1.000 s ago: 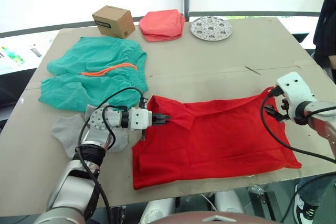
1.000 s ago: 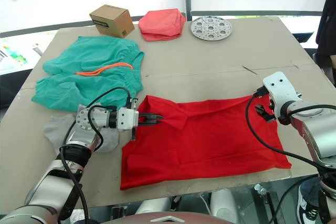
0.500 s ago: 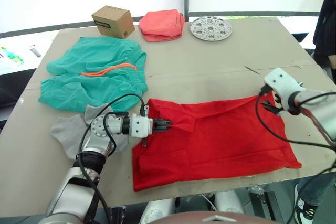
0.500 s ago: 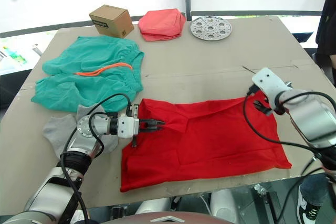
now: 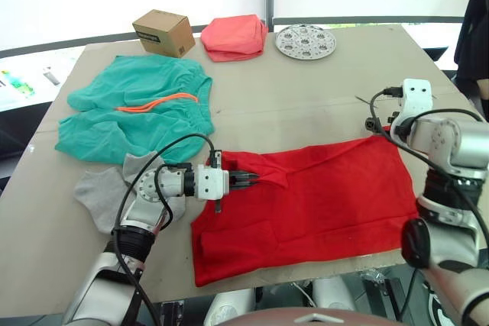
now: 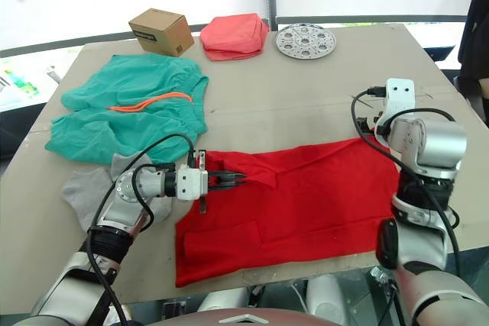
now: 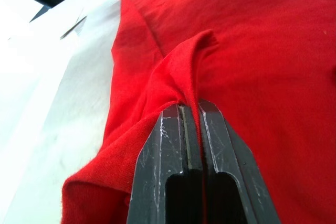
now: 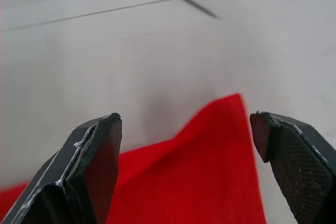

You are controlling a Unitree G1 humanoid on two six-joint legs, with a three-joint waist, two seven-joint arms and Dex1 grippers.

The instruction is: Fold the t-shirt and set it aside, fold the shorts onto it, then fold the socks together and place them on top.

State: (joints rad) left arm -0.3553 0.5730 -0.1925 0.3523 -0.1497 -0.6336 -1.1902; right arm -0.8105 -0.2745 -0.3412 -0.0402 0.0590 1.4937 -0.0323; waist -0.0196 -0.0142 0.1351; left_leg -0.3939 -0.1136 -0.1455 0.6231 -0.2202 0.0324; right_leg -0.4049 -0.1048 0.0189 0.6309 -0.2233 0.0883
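Note:
The red t-shirt (image 5: 321, 196) lies spread across the near half of the table. My left gripper (image 5: 249, 180) is at its left part, near the collar side, shut on a raised fold of red cloth (image 7: 186, 72); the cloth is pinched between the two black fingers (image 7: 163, 145). My right gripper (image 8: 185, 116) is open above the t-shirt's far right corner (image 8: 231, 108), with nothing between its fingers. The teal shorts (image 5: 137, 108) lie spread at the far left with an orange drawstring (image 5: 157, 101). The grey socks (image 5: 103, 192) lie beside and partly under my left arm.
A cardboard box (image 5: 163, 30), a folded salmon-pink cloth (image 5: 234, 36) and a round perforated metal disc (image 5: 305, 40) stand along the far edge. A person in dark clothing (image 5: 475, 28) stands at the far right. The table's near edge (image 5: 306, 269) runs just below the t-shirt.
My left gripper has slid a little to the right with the fold, dragging the cloth. My right arm has swung back and turned over the t-shirt's far right corner.

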